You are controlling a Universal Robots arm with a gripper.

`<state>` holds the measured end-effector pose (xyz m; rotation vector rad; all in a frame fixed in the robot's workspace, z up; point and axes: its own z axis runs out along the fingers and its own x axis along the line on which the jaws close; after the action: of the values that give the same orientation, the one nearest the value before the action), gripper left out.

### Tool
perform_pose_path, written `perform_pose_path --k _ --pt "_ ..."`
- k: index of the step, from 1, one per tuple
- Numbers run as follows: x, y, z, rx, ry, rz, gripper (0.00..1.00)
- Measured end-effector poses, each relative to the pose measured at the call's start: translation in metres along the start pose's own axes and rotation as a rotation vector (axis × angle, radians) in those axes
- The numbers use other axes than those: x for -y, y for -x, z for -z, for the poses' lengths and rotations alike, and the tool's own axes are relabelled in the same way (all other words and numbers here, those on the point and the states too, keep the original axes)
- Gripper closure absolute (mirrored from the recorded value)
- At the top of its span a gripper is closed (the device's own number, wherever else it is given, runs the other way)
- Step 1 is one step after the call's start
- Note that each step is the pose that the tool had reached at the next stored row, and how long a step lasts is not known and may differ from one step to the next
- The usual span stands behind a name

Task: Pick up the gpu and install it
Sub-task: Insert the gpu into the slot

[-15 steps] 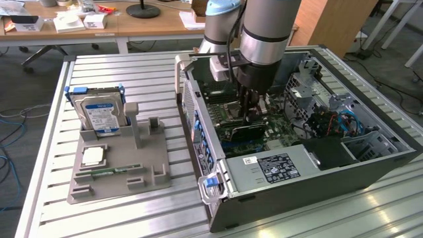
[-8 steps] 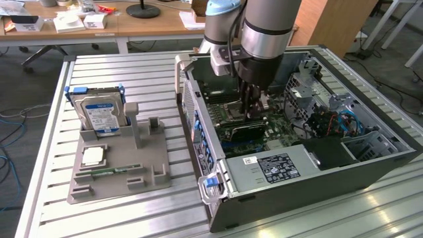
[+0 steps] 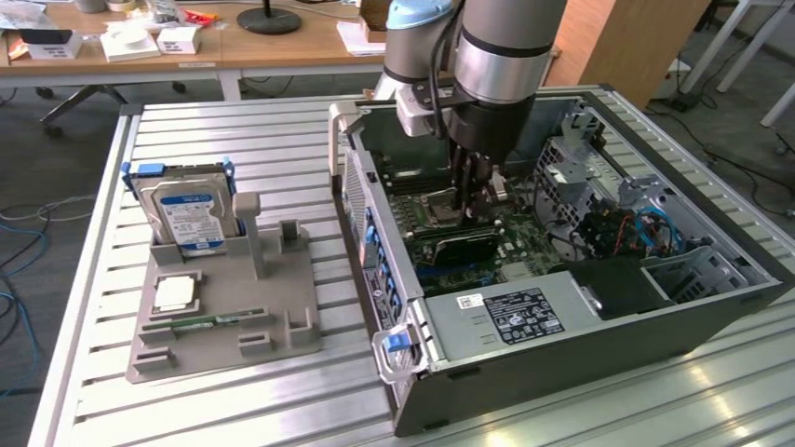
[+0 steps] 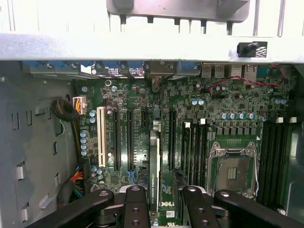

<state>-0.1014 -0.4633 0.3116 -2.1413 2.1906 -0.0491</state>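
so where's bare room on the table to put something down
Bare slats lie between the grey holder and the case, and behind the hard drive. Inside the case it is crowded: the gripper stands over the gpu.

Slatted metal table (image 3: 249, 121), grey parts holder (image 3: 223, 326), open computer case (image 3: 695, 321)

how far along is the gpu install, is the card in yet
Picked up: the gpu is off the grey parts stand, which holds the hard drive. Let go: the gripper is open around the card, which stands on edge in a motherboard slot inside the open case. Left: whether it is fully seated cannot be told.
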Motion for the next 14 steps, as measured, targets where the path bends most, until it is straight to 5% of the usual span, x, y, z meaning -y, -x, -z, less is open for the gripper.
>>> perform_pose_path --k 14 --pt "0.0009 0.0006 0.0101 -0.0024 0.0 -0.001 0.66"
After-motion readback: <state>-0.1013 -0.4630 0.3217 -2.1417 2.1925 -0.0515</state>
